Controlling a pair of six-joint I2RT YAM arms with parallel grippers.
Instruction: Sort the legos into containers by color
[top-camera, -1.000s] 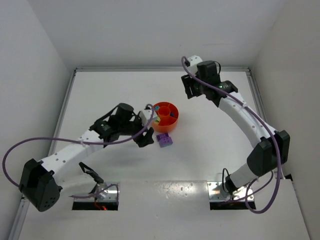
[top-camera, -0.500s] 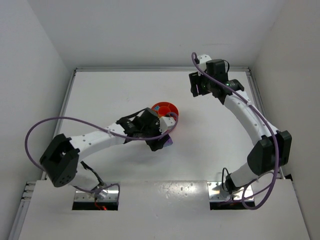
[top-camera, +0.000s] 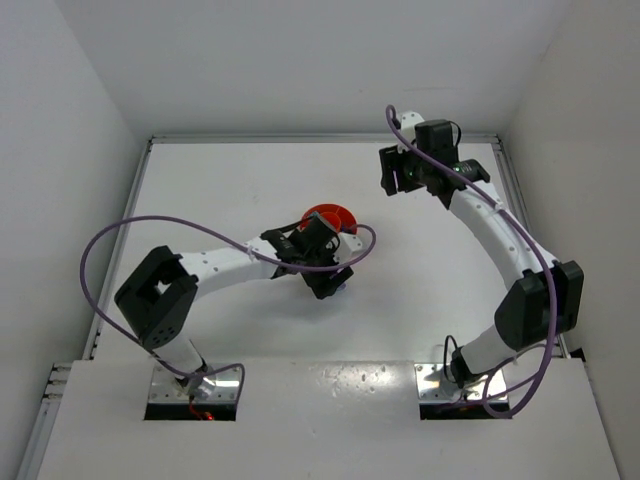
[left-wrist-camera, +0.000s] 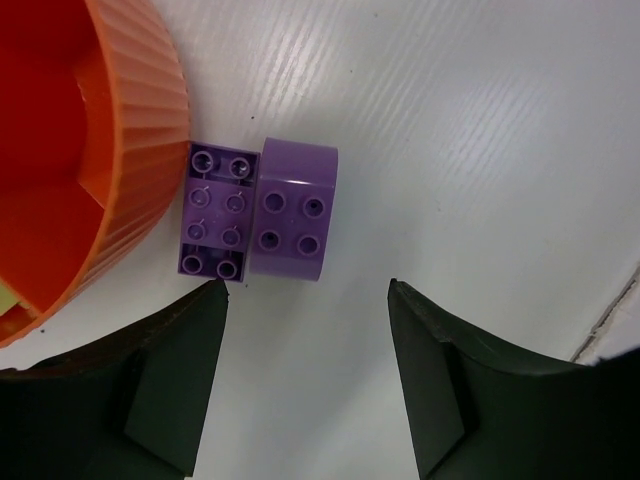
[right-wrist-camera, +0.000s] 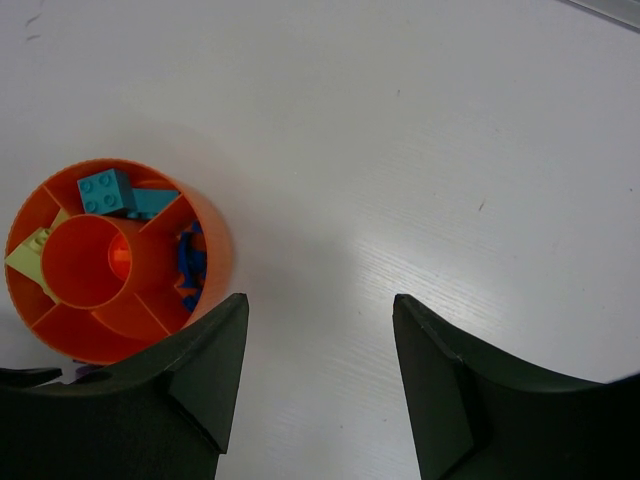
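With its jaws apart, the left hand (left-wrist-camera: 305, 300) hangs above the darker purple lego (left-wrist-camera: 215, 222), which touches the orange bowl (left-wrist-camera: 145, 150) on the tabletop (left-wrist-camera: 480, 120), and the paler purple lego (left-wrist-camera: 293, 212) against it, so closing could pinch both together or knock the bowl.

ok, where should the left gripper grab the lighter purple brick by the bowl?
Take the lighter purple brick from above, across its two short ends, both free. One long side abuts the darker purple brick beside the bowl, leaving no finger room. Wrist turn likely.

Bright, even overhead light; soft shadows (mild sheen on the table (right-wrist-camera: 470, 130)); focus sharp.
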